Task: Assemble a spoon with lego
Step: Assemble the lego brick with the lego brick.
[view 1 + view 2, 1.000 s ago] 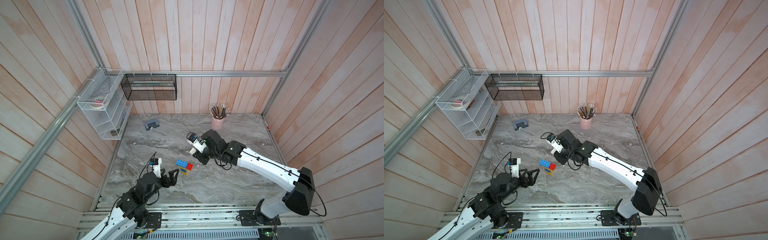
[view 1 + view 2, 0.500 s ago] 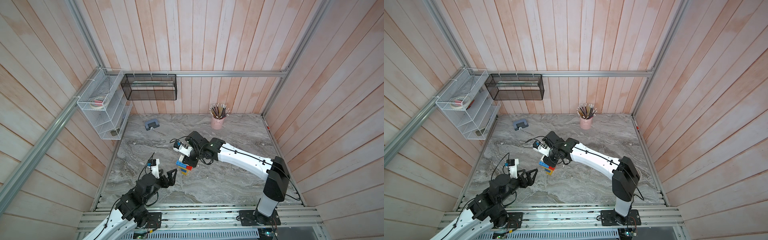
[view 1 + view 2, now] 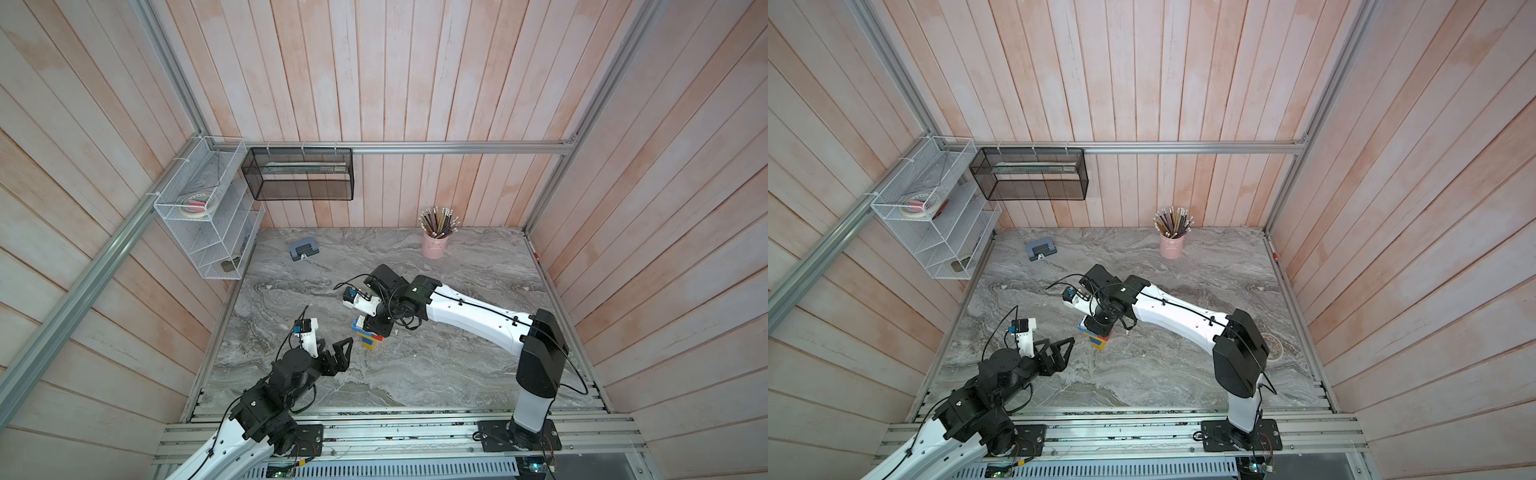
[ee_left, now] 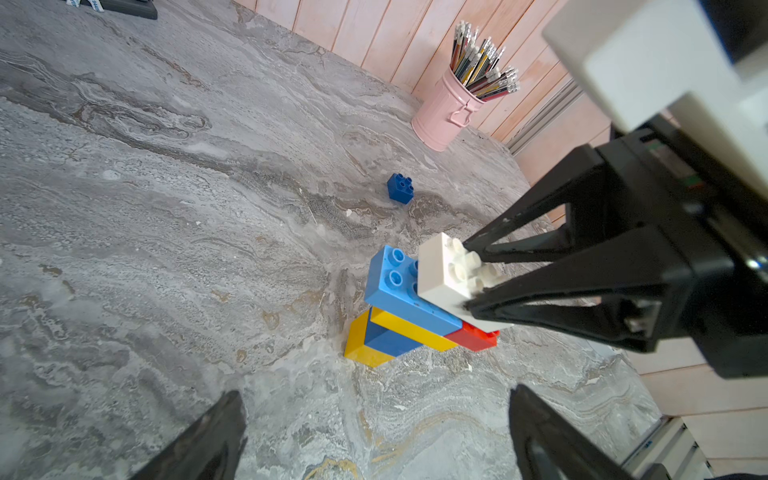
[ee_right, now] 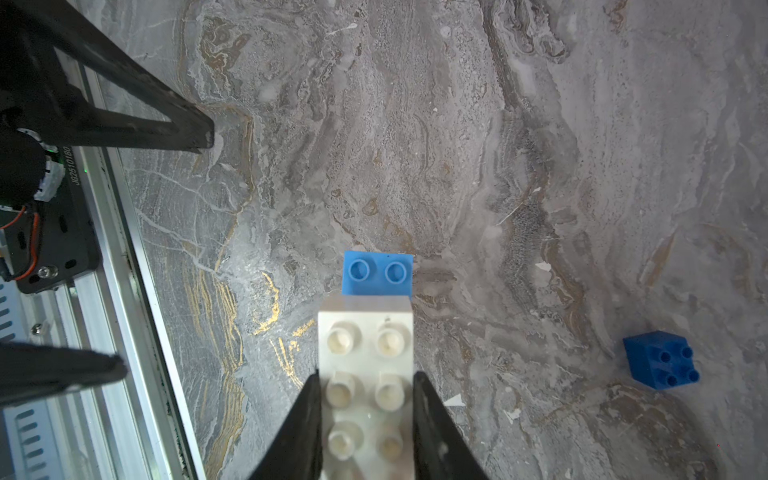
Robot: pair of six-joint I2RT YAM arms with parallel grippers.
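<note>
Right wrist | white brick (image 5: pixel 365 349) gripped between right jaws | over blue brick (image 5: pixel 377 272)

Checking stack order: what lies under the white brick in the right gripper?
Under the white brick, a light blue brick, partly showing; lower, a yellow brick and a red brick. Whether white touches blue is hidden.

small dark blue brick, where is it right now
In the left wrist view the small dark blue brick lies alone on the marble table, beyond the brick stack, apart from it, toward the pink pencil cup.
</note>
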